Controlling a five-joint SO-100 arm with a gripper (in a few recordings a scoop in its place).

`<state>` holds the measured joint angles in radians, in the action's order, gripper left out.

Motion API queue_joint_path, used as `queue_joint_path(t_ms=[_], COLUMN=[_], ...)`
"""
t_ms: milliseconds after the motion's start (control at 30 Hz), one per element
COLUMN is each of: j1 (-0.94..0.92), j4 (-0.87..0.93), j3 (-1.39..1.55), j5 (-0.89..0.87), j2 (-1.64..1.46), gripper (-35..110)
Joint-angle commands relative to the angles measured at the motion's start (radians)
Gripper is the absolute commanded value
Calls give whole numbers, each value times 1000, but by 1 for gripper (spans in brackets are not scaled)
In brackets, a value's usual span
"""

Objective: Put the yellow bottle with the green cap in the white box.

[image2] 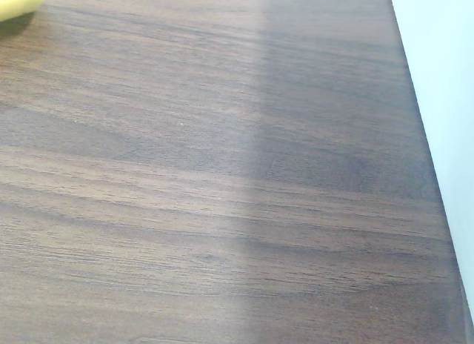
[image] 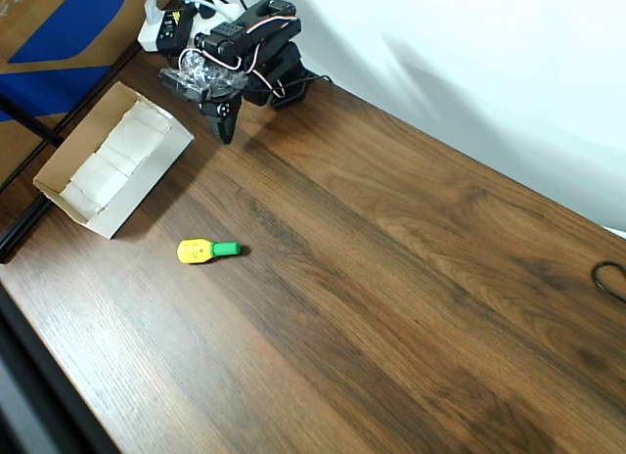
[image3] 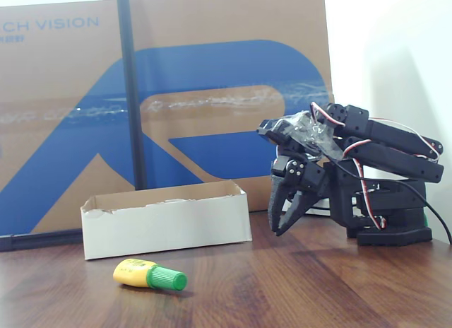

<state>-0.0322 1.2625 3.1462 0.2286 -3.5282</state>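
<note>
Nearest the fixed camera, the bottle (image3: pixel 149 275) lies on its side, low and left of centre, in front of the box (image3: pixel 166 225) and untouched. Right of centre, the gripper (image3: pixel 285 213) hangs folded, fingers shut, empty. Reaching hasn't begun; next it must swing out and descend over the bottle.

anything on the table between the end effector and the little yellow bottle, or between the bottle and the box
Nothing visible. Bare brown wooden table separates the black end effector from the small yellow plastic bottle with the green cap, lying on its side, and separates the bottle from the shallow white cardboard box.
</note>
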Motion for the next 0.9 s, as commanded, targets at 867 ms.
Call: queue_joint_path(t_ms=[867], j1=[133], j4=[-91], j3=[-367], j5=[-118], j2=[364], gripper=[0])
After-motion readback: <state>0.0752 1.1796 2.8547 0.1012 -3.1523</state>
